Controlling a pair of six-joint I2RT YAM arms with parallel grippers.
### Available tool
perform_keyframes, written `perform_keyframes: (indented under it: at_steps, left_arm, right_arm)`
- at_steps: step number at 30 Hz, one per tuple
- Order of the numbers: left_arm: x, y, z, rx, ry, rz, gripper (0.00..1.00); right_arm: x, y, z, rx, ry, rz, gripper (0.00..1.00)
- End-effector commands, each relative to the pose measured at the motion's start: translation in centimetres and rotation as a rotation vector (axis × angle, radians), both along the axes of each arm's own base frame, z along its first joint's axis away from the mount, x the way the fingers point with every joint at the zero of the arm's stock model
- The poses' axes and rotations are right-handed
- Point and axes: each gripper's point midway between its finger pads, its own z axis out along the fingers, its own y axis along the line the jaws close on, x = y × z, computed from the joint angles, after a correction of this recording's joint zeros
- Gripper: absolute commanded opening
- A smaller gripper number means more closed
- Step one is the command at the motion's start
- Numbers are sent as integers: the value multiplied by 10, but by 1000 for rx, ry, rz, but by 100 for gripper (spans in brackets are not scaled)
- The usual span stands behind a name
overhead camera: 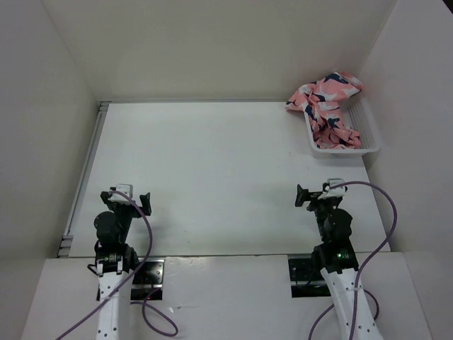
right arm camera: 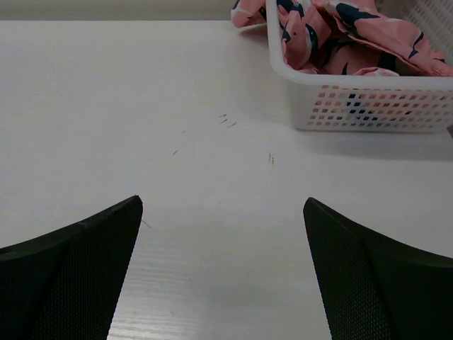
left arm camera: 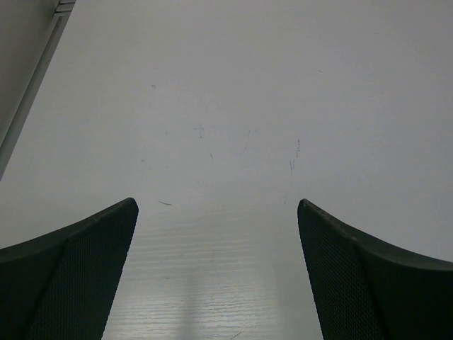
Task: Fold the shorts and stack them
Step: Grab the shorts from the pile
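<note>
White walled surface point(overhead camera: 212, 170), shorts point(overhead camera: 329, 99) crumpled in the mesh basket point(overhead camera: 368, 138) at its far right corner, spilling over the rim, jaws of left arm point(overhead camera: 117, 228) and right arm point(overhead camera: 334, 225) apart and empty; lifting the shorts may drag the basket along.

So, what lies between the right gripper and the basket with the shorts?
Nothing: bare table with faint scuff marks, seen in the right wrist view.

no readable text anywhere, no labels, brands or numbers on anything in any of the three views, just plain surfaces
</note>
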Motion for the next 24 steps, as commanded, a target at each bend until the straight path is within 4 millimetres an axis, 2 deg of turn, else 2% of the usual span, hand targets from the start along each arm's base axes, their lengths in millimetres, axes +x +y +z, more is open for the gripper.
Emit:
perform_keyframes:
  at_steps: [1,2,3,4,5,6,8,9,11,12,13,14,15,16,17,18,19,20,21,22,23,24]
  left_arm:
    - [2,-2,7,11,-50,-12,100]
    - [2,-2,7,11,-50,-12,100]
    - [2,-2,7,11,-50,-12,100]
    - [2,-2,7,11,-50,-12,100]
    - [2,-2,7,11,-50,-12,100]
    - [2,-2,7,11,-50,-12,100]
    - [2,-2,7,11,-50,-12,100]
    - [2,-2,7,11,-50,-12,100]
    - [1,-10,13,10,-61,-61,100]
    - [-1,-20,16,5,-59,-116,100]
    - [-5,-35,19,-4,-54,-201,100]
    - [-18,-72,24,-19,-66,-423,100]
    - [-26,-86,39,-10,-100,-512,100]
    - [-37,-101,42,-21,-91,-612,100]
    - [-79,-135,9,-163,91,-840,100]
    - [-86,-140,-1,-198,127,-878,100]
    - [-81,-141,-5,-165,74,-910,100]
    - [-74,-142,15,-68,-60,-945,100]
    - [-76,-145,23,-36,-104,-979,100]
    - [-69,-146,38,6,-160,-973,100]
    - [-58,-142,56,62,-249,-924,100]
    - [-48,-140,57,44,-227,-898,100]
  right_arm:
    - [0,19,16,-153,-82,139,99]
    - [-7,47,36,-275,-166,325,99]
    - [-14,62,41,-452,-221,439,99]
    - [-22,74,36,-700,-269,564,99]
    - [-28,83,41,-1283,-477,662,99]
    - [-29,78,13,-1514,-445,726,99]
    - [-17,72,2,-1841,-516,663,98]
    - [-13,77,34,-1876,-648,525,98]
    - [-18,83,54,-1879,-729,489,98]
    - [-25,94,60,-1841,-814,519,98]
    - [-30,100,73,-1844,-888,492,98]
    - [-34,104,78,-1842,-930,486,98]
    - [-40,110,82,-1812,-981,504,98]
    - [-44,112,95,-1793,-1018,483,98]
    - [-46,112,100,-1748,-1021,493,98]
    - [-48,112,107,-1694,-1012,497,98]
    - [-50,111,118,-1591,-994,511,98]
    - [-49,110,125,-1547,-988,498,98]
    - [-47,107,132,-1505,-964,486,98]
    - [-24,93,158,-1315,-802,470,98]
    - [-10,86,170,-1227,-723,454,98]
    - [9,78,176,-1134,-610,446,98]
